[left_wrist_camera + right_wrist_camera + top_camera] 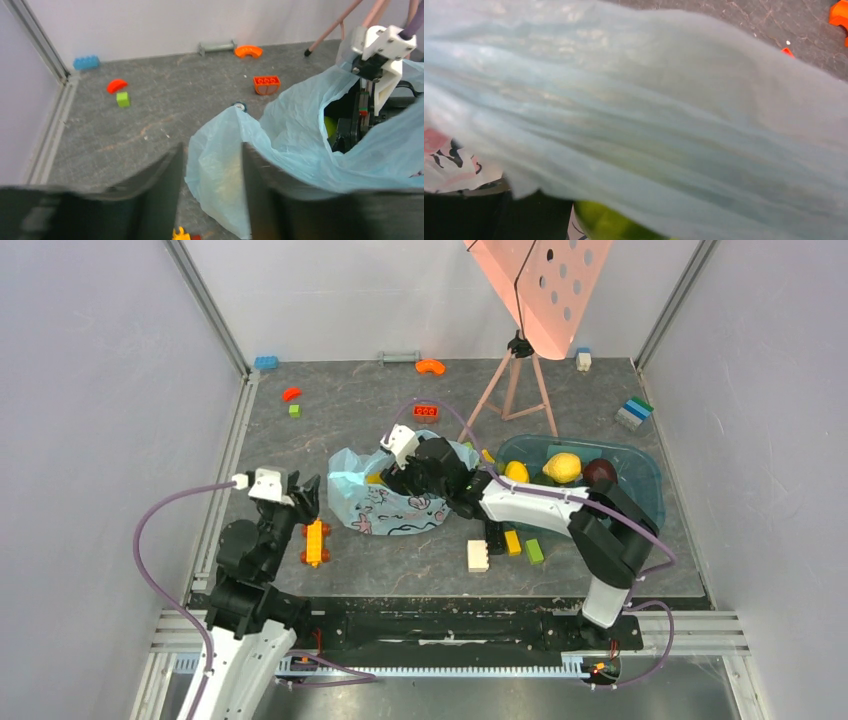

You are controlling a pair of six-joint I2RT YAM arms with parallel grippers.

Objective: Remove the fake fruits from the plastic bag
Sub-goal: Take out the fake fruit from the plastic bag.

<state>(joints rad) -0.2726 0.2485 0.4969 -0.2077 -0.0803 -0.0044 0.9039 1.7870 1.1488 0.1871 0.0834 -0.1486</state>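
Table (pixel 330 430), dark grey, carries everything. R arm (pixel 540 502) stretches left across it, its wrist sunk in the mouth of the plastic bag (pixel 395 512). The light blue bag lies crumpled mid-table, printed side up, just left of the teal tub (pixel 645 480). R gripper (pixel 405 475) is inside the bag. Its fingers are veiled by film in the wrist view, so can't tell if they're parted or clamped on anything. L gripper (pixel 303 496) sits at the bag's left edge w/ jaws apart, released. A flap of bag shows btwn its fingers (pixel 167 185), not pinched. The tub holds a yellow lemon (pixel 563 467) and a dark maroon plum (pixel 600 472), side by side. A green pear (pixel 606 226) peeks from under the film inside the bag, close to R gripper. White brick (pixel 478 555), yellow brick (pixel 512 542) and green brick (pixel 535 551) lie near the tub's front-left corner.
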